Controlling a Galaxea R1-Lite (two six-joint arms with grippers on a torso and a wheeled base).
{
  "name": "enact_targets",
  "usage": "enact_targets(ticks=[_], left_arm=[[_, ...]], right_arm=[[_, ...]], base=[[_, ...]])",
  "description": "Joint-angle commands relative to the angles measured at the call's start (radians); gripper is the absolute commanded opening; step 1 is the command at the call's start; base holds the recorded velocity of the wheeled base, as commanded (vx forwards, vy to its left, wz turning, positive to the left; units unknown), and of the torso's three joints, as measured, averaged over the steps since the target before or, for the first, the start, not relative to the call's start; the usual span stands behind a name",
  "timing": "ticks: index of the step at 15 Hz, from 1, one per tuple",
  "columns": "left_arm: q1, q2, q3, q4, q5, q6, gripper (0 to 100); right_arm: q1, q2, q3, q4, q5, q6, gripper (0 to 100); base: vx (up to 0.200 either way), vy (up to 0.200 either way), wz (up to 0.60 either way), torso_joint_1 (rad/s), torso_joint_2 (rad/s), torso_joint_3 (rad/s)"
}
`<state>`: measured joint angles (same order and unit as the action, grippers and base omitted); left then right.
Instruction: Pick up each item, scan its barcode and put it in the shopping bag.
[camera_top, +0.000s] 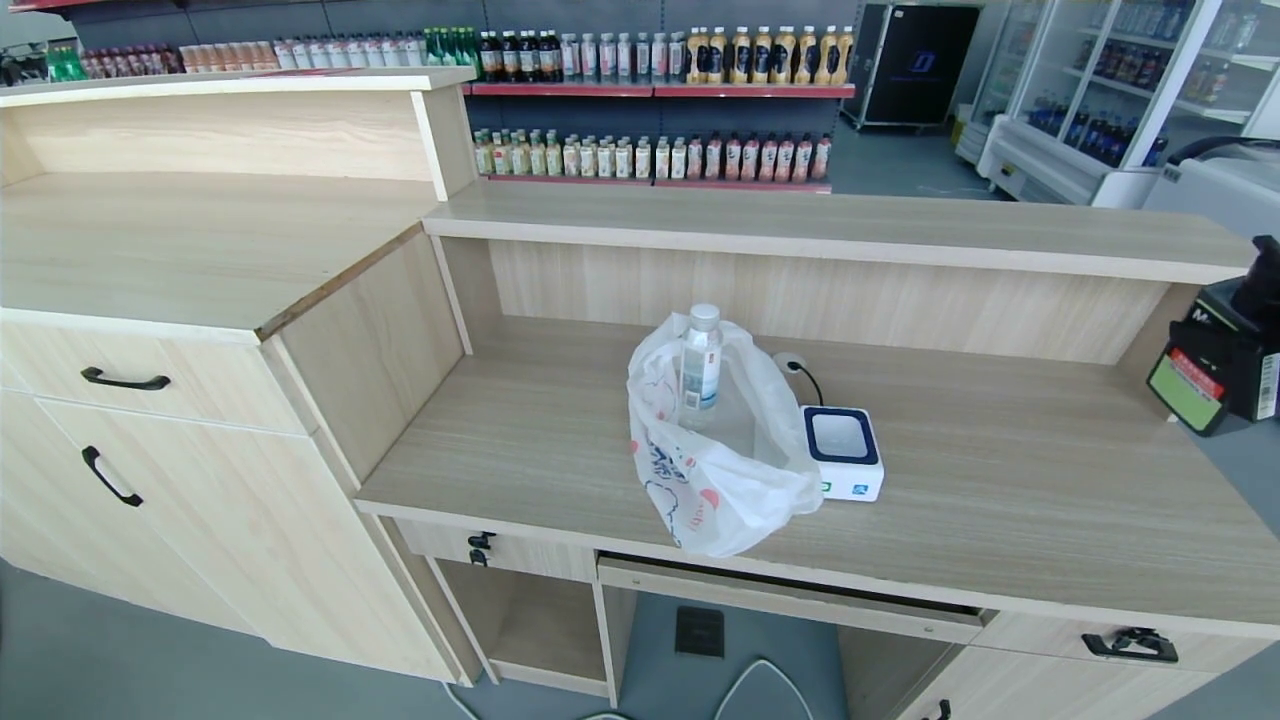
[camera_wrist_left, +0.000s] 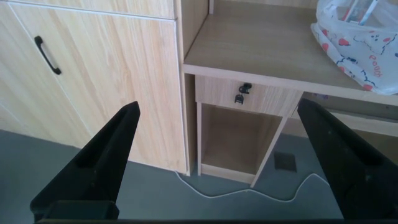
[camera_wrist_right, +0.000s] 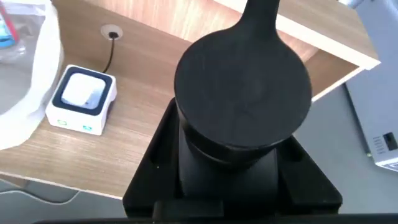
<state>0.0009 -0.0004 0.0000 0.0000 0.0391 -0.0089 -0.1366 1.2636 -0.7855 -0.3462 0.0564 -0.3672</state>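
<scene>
- I see a clear water bottle (camera_top: 700, 365) with a white cap and a blue-white label, standing upright inside the shopping bag.
- The shopping bag (camera_top: 690, 490) is white plastic with red and blue print, and it sits open-mouthed on the counter.
- The barcode scanner (camera_top: 843, 452) is a white box with its window facing up, touching the bag at its 3 o'clock.

bottle (camera_top: 701, 362): base dim behind shopping bag (camera_top: 700, 480) wall | scanner (camera_top: 846, 452): left edge hidden by shopping bag | black device (camera_top: 1222, 365): cut off at right edge

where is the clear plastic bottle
Head view, centre: the clear plastic bottle stands upright inside the white plastic shopping bag, left of the white square scanner.
</scene>
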Motion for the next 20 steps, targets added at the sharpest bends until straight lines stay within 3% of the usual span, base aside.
enact_targets(ticks=[1, 2, 3, 4, 6, 8, 10, 11, 14, 17, 20], left_arm=[[0.001, 0.0, 0.0, 0.0, 0.001, 0.0, 100], [0.001, 0.0, 0.0, 0.0, 0.001, 0.0, 100], [0.001, 0.0, 0.0, 0.0, 0.001, 0.0, 100], [0.001, 0.0, 0.0, 0.0, 0.001, 0.0, 100], [0.001, 0.0, 0.0, 0.0, 0.001, 0.0, 100], [0.001, 0.0, 0.0, 0.0, 0.001, 0.0, 100], [0.001, 0.0, 0.0, 0.0, 0.001, 0.0, 100], [0.001, 0.0, 0.0, 0.0, 0.001, 0.0, 100], [0.001, 0.0, 0.0, 0.0, 0.001, 0.0, 100], [0.001, 0.0, 0.0, 0.0, 0.001, 0.0, 100], [0.001, 0.0, 0.0, 0.0, 0.001, 0.0, 100]], right_arm=[[-0.026, 0.008, -0.021, -0.002, 0.007, 0.042, 0], [-0.026, 0.03, -0.055, 0.01, 0.007, 0.137, 0], [-0.028, 0.033, -0.06, 0.015, 0.007, 0.148, 0], [-0.031, 0.074, -0.147, 0.128, 0.005, 0.234, 0], [-0.034, 0.129, -0.224, 0.182, 0.008, 0.38, 0], [-0.055, 0.235, -0.259, 0.17, 0.014, 0.58, 0], [-0.064, 0.319, -0.248, 0.016, 0.108, 0.755, 0], [-0.101, 0.365, -0.247, -0.05, 0.186, 0.761, 0], [-0.184, 0.408, -0.185, -0.063, 0.434, 0.748, 0], [-0.239, 0.439, -0.112, -0.074, 0.563, 0.577, 0], [-0.267, 0.485, -0.08, -0.122, 0.616, 0.564, 0]], base=[[0.0, 0.0, 0.6, -0.002, 0.0, 0.002], [0.0, 0.0, 0.6, 0.002, 0.0, -0.002], [0.0, 0.0, 0.6, 0.002, 0.0, -0.002], [0.0, 0.0, 0.6, 0.007, 0.01, 0.002], [0.0, 0.0, 0.3, 0.001, 0.0, 0.001], [0.0, 0.0, 0.0, 0.0, 0.0, 0.0], [0.0, 0.0, 0.0, 0.0, 0.0, 0.0], [0.0, 0.0, 0.0, 0.0, 0.0, 0.0], [0.0, 0.0, 0.0, 0.0, 0.0, 0.0], [0.0, 0.0, 0.0, 0.0, 0.0, 0.0], [0.0, 0.0, 0.0, 0.0, 0.0, 0.0]])
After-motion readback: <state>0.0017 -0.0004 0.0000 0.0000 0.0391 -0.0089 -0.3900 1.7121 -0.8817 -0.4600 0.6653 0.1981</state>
